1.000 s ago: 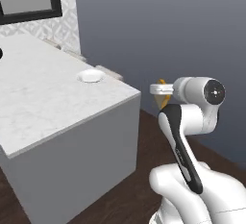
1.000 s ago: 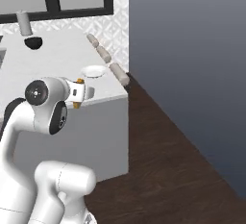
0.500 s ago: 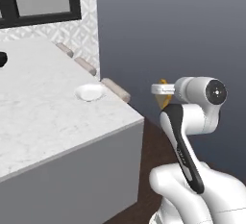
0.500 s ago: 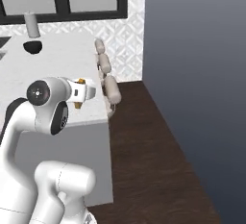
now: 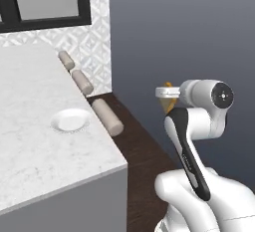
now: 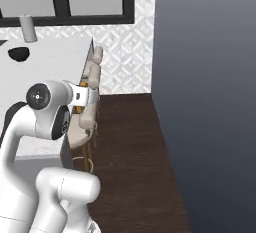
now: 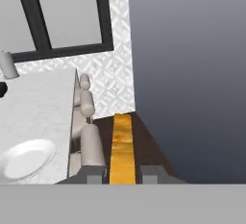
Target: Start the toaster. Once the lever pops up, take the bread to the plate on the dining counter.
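- Bread (image 7: 121,147) sits edge-on between the two dark fingers (image 7: 95,171) in the hand view, a golden-orange crust strip running up from the bottom; the fingers are clamped on it from both sides
- In the left base view the bread (image 5: 168,102) shows as a small orange-tan sliver poking from the white hand, off the right side of the desk (image 5: 30,126) and above the dark wood floor (image 5: 142,151)
- The arm is folded: the forearm rises from the base, bends at a round dark-capped joint (image 5: 221,95), and the hand reaches sideways toward the desk
- The plate (image 5: 70,120) lies on the white marble desk near its right edge, apart from the bread
- Three beige stool seats (image 5: 107,117) line the desk's right side
- From the right base view the hand shows beside the arm's joint, and the bread (image 6: 85,83) is visible as small orange pieces above and below the hand
- A dark bowl (image 6: 18,53) and a grey cylinder (image 6: 28,28) stand at the far end of the desk; the bowl is cut off in the hand view
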{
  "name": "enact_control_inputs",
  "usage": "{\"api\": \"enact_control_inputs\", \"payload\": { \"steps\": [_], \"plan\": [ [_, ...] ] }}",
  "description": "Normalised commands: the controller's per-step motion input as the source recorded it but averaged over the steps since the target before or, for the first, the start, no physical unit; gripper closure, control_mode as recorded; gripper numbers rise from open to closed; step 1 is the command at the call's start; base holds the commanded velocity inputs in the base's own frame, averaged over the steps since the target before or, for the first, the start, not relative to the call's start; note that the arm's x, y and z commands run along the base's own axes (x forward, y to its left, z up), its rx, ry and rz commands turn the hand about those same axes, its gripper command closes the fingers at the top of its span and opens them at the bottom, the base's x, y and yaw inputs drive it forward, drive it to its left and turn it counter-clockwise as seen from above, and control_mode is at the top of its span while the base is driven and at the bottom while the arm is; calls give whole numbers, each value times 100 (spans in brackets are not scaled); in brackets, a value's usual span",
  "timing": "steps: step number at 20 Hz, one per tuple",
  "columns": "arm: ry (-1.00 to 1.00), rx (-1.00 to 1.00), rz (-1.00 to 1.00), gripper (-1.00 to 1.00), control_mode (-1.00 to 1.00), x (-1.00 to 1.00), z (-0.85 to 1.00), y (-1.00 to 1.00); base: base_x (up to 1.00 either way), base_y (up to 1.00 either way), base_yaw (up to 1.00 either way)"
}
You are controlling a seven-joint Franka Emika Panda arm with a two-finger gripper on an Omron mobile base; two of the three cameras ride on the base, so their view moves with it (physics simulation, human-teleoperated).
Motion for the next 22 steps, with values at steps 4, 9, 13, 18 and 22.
{"api": "enact_control_inputs", "payload": {
  "steps": [4, 9, 13, 18, 22],
  "plan": [
    [0, 0, 0, 100, 100, 0, 0, 0, 100, -68, 42],
    [0, 0, 0, 100, 100, 0, 0, 0, 96, -52, 53],
    [0, 0, 0, 100, 100, 0, 0, 0, 67, -50, 62],
    [0, 0, 0, 100, 100, 0, 0, 0, 49, -40, 72],
    [0, 0, 0, 100, 100, 0, 0, 0, 6, -35, 84]
  ]
}}
